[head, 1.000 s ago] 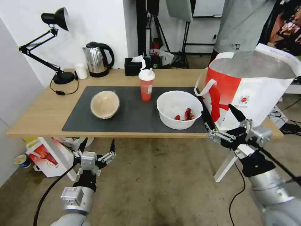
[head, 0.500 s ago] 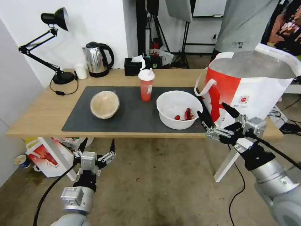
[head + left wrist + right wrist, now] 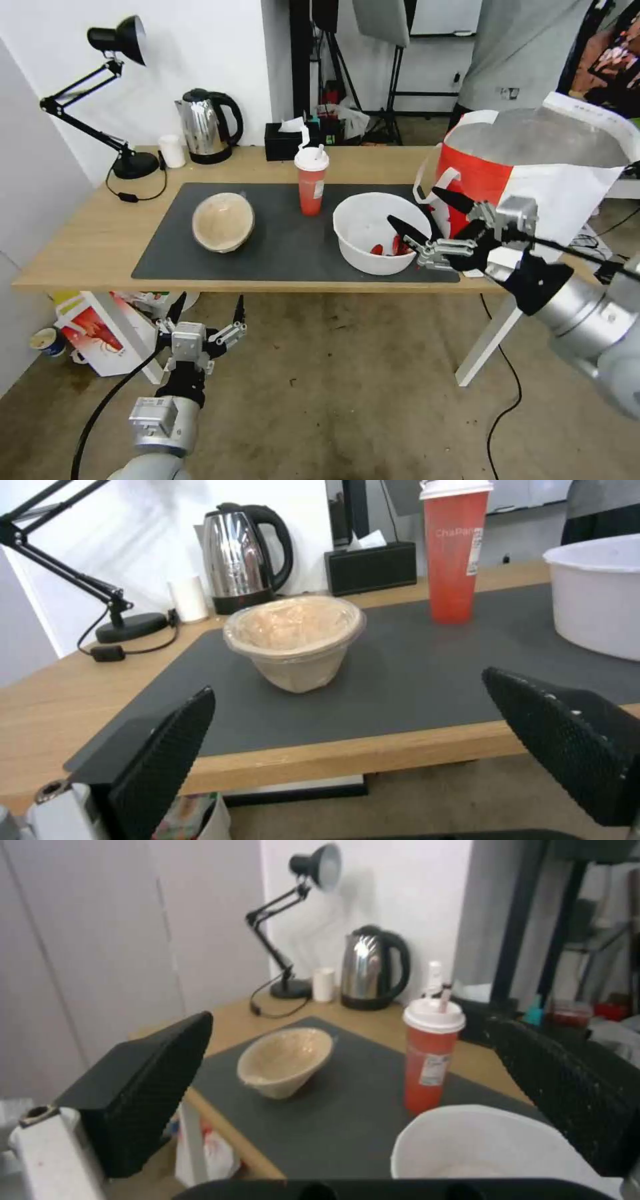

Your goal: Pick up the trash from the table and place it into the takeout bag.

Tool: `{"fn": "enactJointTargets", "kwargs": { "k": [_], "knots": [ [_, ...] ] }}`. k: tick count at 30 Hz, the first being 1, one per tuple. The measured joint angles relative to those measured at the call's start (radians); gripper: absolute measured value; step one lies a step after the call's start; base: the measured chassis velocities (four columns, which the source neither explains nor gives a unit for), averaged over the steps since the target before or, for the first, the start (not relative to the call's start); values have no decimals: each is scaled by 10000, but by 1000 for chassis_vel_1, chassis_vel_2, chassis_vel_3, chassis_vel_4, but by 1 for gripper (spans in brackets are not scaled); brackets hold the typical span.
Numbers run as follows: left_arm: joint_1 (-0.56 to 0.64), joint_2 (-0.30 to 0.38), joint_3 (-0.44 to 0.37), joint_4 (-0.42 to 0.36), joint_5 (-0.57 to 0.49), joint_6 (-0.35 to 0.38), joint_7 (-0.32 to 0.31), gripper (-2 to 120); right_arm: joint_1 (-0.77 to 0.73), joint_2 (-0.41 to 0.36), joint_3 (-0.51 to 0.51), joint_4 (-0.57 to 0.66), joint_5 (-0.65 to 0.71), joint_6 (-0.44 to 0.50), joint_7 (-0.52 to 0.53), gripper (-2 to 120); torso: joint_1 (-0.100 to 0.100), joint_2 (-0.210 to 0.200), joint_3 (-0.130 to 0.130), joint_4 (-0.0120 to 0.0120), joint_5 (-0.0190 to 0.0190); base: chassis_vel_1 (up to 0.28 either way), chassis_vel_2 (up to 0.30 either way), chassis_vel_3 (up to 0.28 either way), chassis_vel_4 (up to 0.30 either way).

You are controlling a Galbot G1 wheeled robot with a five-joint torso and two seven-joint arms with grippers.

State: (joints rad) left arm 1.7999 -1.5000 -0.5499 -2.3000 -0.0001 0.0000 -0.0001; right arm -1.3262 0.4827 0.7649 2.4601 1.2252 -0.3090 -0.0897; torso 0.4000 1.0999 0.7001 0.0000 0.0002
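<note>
On the dark mat (image 3: 287, 250) of the table (image 3: 87, 240) stand a tan lidded bowl (image 3: 223, 221), a red cup with white lid and straw (image 3: 311, 180), and a big white bowl with red scraps (image 3: 373, 230). The takeout bag (image 3: 533, 180) stands open at the table's right end, foil lining showing. My right gripper (image 3: 413, 205) is open, hovering at the white bowl's right rim, between bowl and bag. Its wrist view shows the white bowl (image 3: 480, 1150) just below, the red cup (image 3: 430, 1062) and the tan bowl (image 3: 283, 1060) beyond. My left gripper (image 3: 210, 300) is open in front of the front edge, a little above table height, facing the tan bowl (image 3: 293, 640).
At the back of the table are a black desk lamp (image 3: 123, 40), a steel kettle (image 3: 207, 127), a small white cup (image 3: 172, 151) and a black tissue box (image 3: 283, 141). A smaller printed bag (image 3: 100, 333) sits on the floor under the table's left end.
My right gripper rose slightly from above table height near the bag and moved left and forward to the white bowl's right rim. The left arm stayed still.
</note>
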Motion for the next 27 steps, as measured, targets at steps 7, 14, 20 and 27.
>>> {"fn": "enactJointTargets", "kwargs": {
  "k": [7, 14, 20, 27],
  "knots": [
    [0, 0, 0, 0, 0, 0, 0, 100, 779, -1122, -47, -77, 1059, -457, 100, 100, 0, 0, -1, 0, -4, 0, 0, 0, 0],
    [0, 0, 0, 0, 0, 0, 0, 100, 976, -1485, -97, -180, 1226, -492, 31, 100, 0, 0, -2, -3, 2, 0, 0, 0, 0],
    [0, 0, 0, 0, 0, 0, 0, 100, 1594, -2756, -297, -619, 1541, -408, -449, 100, -1, 2, -1, 1, -3, 0, 0, 0, 0],
    [0, 0, 0, 0, 0, 0, 0, 100, 2567, -4761, -614, -1310, 2040, -218, -1211, 100, -1, 2, -1, 0, -2, 0, 0, 0, 0]
  ]
}}
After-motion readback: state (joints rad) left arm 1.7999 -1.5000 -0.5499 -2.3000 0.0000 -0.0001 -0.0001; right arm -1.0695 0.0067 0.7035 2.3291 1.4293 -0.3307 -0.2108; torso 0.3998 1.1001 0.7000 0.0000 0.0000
